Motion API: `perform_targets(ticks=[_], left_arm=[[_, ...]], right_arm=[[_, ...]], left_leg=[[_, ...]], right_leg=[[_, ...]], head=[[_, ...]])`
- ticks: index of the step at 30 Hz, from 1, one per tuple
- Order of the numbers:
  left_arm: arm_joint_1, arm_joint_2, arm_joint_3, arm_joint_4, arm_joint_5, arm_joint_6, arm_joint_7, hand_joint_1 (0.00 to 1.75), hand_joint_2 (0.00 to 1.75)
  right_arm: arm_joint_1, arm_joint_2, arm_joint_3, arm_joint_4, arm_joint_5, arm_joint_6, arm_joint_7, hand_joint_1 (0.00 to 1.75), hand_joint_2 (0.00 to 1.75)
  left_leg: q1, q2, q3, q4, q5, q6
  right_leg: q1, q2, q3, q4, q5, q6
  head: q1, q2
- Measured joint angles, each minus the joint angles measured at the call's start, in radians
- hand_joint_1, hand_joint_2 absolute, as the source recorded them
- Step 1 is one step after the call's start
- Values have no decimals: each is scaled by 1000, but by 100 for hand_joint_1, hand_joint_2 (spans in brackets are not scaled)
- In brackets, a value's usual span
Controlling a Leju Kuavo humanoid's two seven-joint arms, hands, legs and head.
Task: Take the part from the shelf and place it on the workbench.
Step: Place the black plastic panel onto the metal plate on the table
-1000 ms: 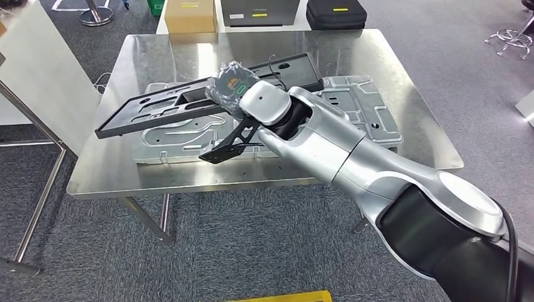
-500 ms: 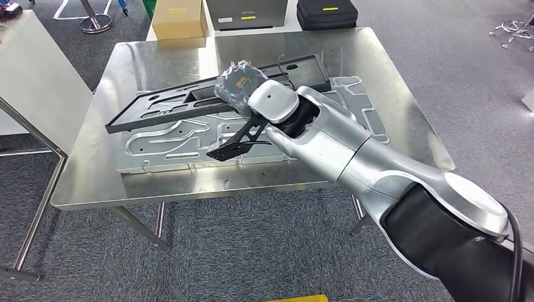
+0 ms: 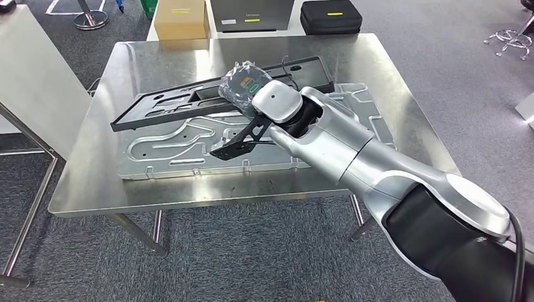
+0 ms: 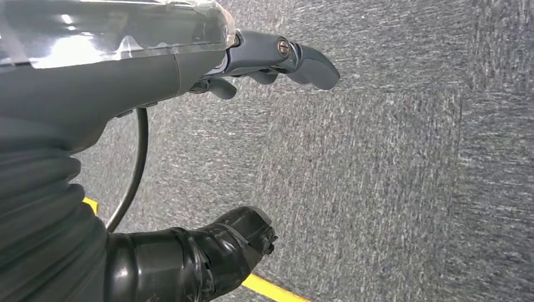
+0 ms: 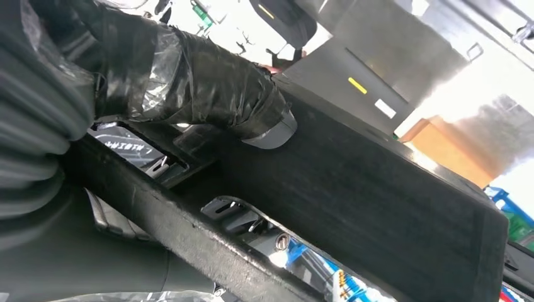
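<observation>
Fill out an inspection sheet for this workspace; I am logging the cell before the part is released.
Surface: stainless steel workbench, bare metal along its near edge.
Job's things: long black plastic frame part, held over the bench above a silver stamped metal panel; whether they touch cannot be told.
Clutter: nothing seen.
Hands: right hand, wrapped in plastic film, grips the part; left hand hangs over the carpet, holding nothing, fingers open.
Cables: thin black cable at the part's far edge.
Surroundings: grey carpet; cardboard box and black case beyond the bench.
</observation>
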Motion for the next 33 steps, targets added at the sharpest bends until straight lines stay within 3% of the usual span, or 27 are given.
perform_targets(ticks=[1,2,4,5,6,8,10,11,13,15,16,17,19,21,23,26,28,30,31,32,33], left_arm=[[0,0,0,0,0,0,0,0,175],[0,0,0,0,0,0,0,0,175],[1,-1,0,0,0,0,0,0,175],[1,-1,0,0,0,0,0,0,175],[1,-1,0,0,0,0,0,0,175],[1,-2,0,0,0,1,0,0,175],[0,-3,0,0,0,1,0,0,175],[0,-3,0,0,0,1,0,0,175],[1,-2,0,0,0,2,0,0,175],[1,-1,0,0,0,2,0,0,175],[2,0,0,0,0,2,0,0,175],[2,0,0,0,0,2,0,0,175],[2,0,0,0,-1,3,0,0,175],[2,0,0,0,-1,3,1,0,175],[2,0,0,0,-2,4,3,0,175],[3,0,0,0,-2,6,3,0,175],[2,-1,0,0,-4,6,2,0,175],[1,-1,0,0,-7,6,1,0,175],[1,-1,0,0,-9,6,1,0,175],[1,-1,0,0,-10,6,1,0,175],[1,-1,0,0,-11,7,0,0,175]], right_arm=[[3,-1,0,1,0,0,0,175,175],[4,-1,0,1,0,0,0,175,175],[4,-3,0,1,2,-1,0,175,175],[4,-5,-1,2,2,-1,0,175,175],[4,-6,-1,2,3,-2,0,175,175],[6,-8,-2,2,3,-2,0,175,175],[8,-9,-2,2,3,-2,1,175,175],[7,-10,-2,2,3,-2,1,175,175],[7,-9,-2,2,3,-2,1,175,175],[12,-8,-2,2,3,-2,0,175,175],[15,-8,-2,2,3,-2,0,175,175],[17,-8,-2,2,3,-2,0,175,175],[18,-8,-2,2,3,-2,0,175,175],[17,-9,-3,2,3,-1,0,175,175],[19,-9,-3,2,5,0,1,175,175],[22,-12,-4,3,6,-2,1,175,175],[27,-17,-12,4,1,-5,1,175,175],[46,-25,-23,6,-7,-11,1,175,175],[59,-29,-26,7,-9,-15,1,175,175],[72,-34,-28,9,-10,-18,1,175,175],[83,-38,-28,11,-10,-21,0,175,175]], left_leg=[[0,0,4,0,-4,-1],[1,-1,9,0,-7,-3],[2,-3,21,0,-17,-10],[2,-4,24,0,-20,-16],[1,-5,26,-1,-23,-22],[1,-5,27,-6,-25,-35],[4,-3,28,-1,-35,-44],[5,-2,18,23,-49,-46],[3,-2,-35,133,-97,-47],[1,-2,-109,253,-129,-49],[1,-2,-128,271,-119,-48],[0,-2,-129,252,-90,-47],[0,-2,-85,130,-9,-42],[-6,-2,-41,33,27,-35],[-12,-3,-31,11,21,-28],[-4,-2,-23,0,20,-14],[-2,-1,-14,-3,15,-5],[-3,-1,-6,-3,8,1],[-3,-1,-1,-3,4,2],[-2,-2,5,-3,0,2],[-2,-3,12,-3,-5,0]], right_leg=[[-4,-1,-14,9,15,2],[-8,-2,-8,-23,49,2],[-8,-3,46,-156,129,-2],[-5,-4,73,-216,151,-5],[-2,-5,90,-254,160,-8],[6,-3,98,-274,153,-15],[2,-3,108,-286,153,-26],[0,-3,116,-294,153,-33],[1,-3,129,-302,150,-45],[6,-2,137,-300,142,-52],[8,-1,140,-298,137,-53],[10,1,144,-294,131,-53],[11,2,154,-286,116,-49],[13,4,157,-279,104,-40],[15,6,154,-278,101,-31],[13,4,143,-253,83,-17],[7,2,94,-155,41,-5],[0,0,21,-31,6,2],[-3,0,-3,-3,11,3],[-6,-1,-9,-12,35,4],[-8,-2,4,-60,75,2]], head=[[0,0],[0,0],[0,0],[0,0],[0,0],[0,0],[-1,0],[-1,0],[-2,0],[-2,0],[-2,0],[-2,0],[-2,0],[-1,0],[-1,0],[-1,0],[-1,0],[-1,0],[-1,0],[-1,0],[-1,0]])
